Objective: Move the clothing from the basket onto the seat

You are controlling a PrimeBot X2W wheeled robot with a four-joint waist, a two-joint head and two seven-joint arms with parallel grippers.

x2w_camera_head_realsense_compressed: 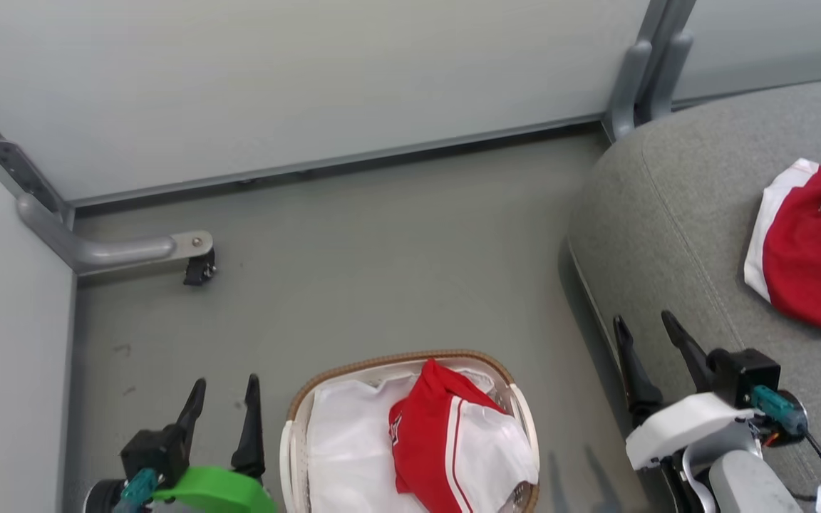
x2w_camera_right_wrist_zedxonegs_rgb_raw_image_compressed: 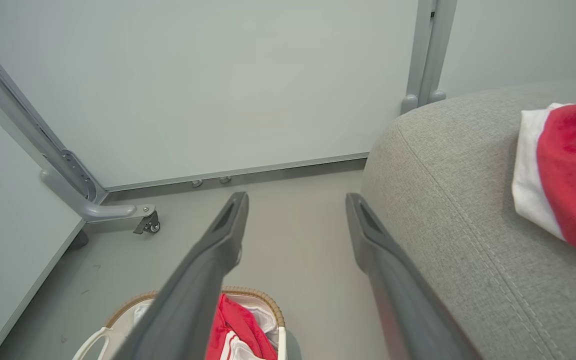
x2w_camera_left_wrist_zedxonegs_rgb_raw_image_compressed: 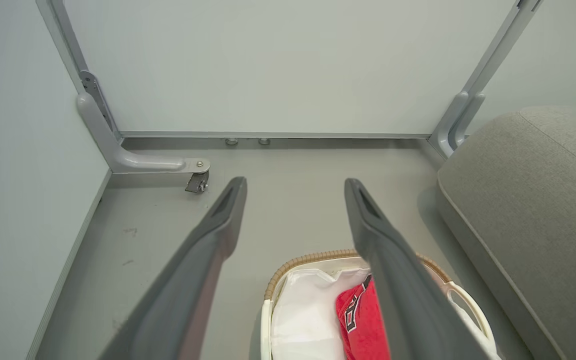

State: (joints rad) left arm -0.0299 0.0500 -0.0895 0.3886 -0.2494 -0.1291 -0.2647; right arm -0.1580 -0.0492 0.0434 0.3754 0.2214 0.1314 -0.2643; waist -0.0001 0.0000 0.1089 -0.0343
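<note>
The white basket with its brown woven rim stands on the floor at the bottom middle of the head view. Red-and-white clothing lies in its right half on the white liner; it also shows as clothing and clothing in the wrist views. Another red-and-white garment rests on the grey seat at the right. My left gripper is open left of the basket, touching nothing. My right gripper is open at the seat's left edge, empty.
Pale partition panels close the back and the left. A grey metal foot with a small castor sticks out over the floor at the left. Another grey post stands by the seat's rounded corner. Open grey floor lies between basket and wall.
</note>
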